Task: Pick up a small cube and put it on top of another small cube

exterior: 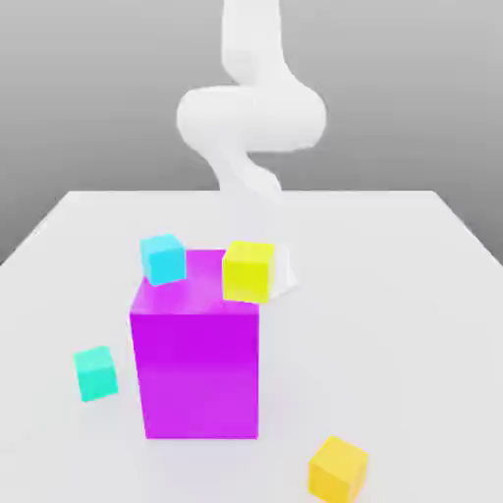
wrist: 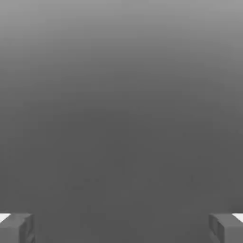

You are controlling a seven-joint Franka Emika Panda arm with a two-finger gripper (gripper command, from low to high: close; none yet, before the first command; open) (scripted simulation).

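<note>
Nearest the exterior camera sits the small golden orange-yellow cube (exterior: 338, 470), alone on the white table (exterior: 422, 295) toward the exterior view's right and apart from everything else. Farther back, a teal cube (exterior: 95, 373) rests near the left of the large magenta block (exterior: 199, 362). On top of that block, a cyan cube (exterior: 163, 259) and a lemon-yellow cube (exterior: 248, 271) show, the yellow one on the exterior view's right. Beyond them the white arm (exterior: 251, 118) rises at the table's far side. From the hand view, the gripper (wrist: 121, 228) has its grey fingers (wrist: 16, 228) spread wide with nothing between them
</note>
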